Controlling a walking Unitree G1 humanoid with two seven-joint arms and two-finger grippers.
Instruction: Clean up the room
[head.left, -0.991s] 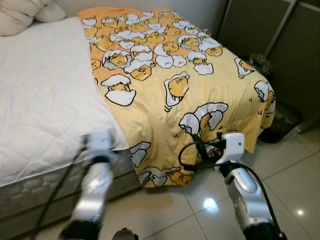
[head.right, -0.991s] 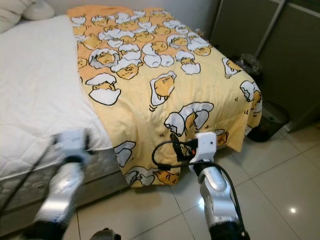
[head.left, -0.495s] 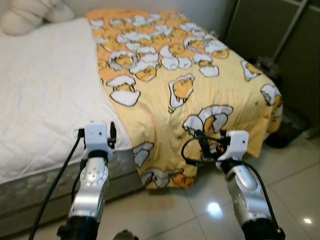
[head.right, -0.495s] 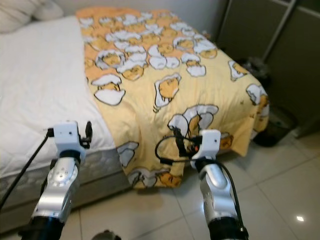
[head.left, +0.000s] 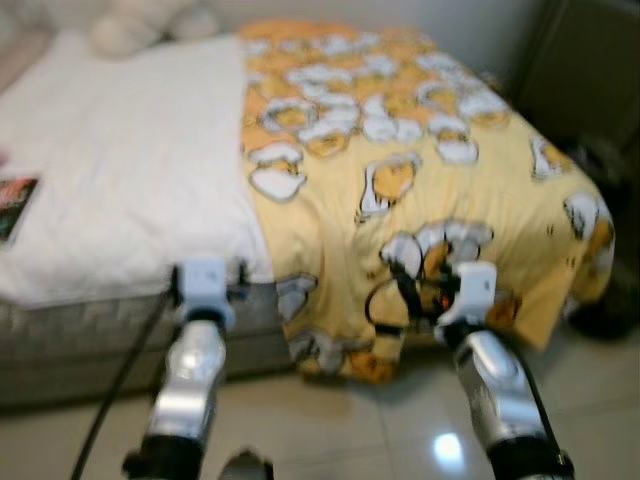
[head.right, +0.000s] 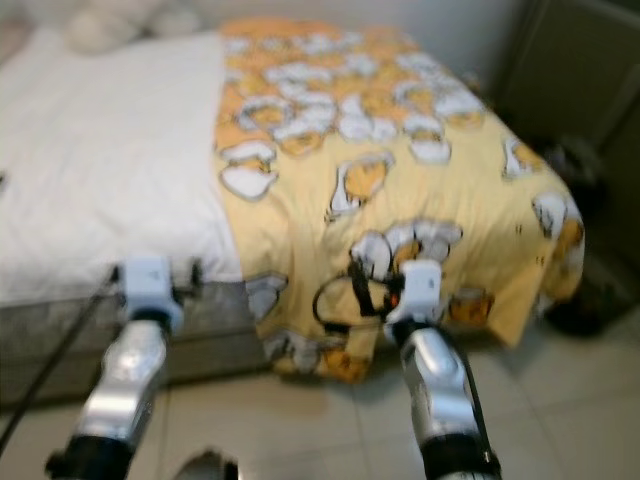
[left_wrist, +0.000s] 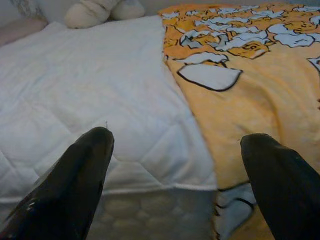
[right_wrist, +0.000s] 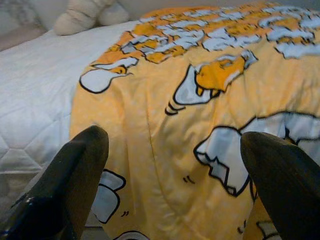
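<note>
Both arms are raised toward the bed's edge. The left gripper (left_wrist: 175, 180) and right gripper (right_wrist: 172, 175) gape wide, empty. The yellow blanket (head.left: 430, 190) lies just ahead of the right one; next comes turning further left.

The blanket (head.left: 430, 160) is orange-yellow, with a repeated cartoon print: white eggshell shapes with black outlines and darker yellow figures inside. Beside the blanket, the mattress cover (head.left: 130, 190) is plain white with a quilted diamond pattern. Below the cover, the mattress side (head.left: 90, 335) is grey. Behind the cover lie cream pillows (left_wrist: 95, 12). The floor (head.left: 350, 430) under the blanket's hanging edge has pale beige glossy tiles.
</note>
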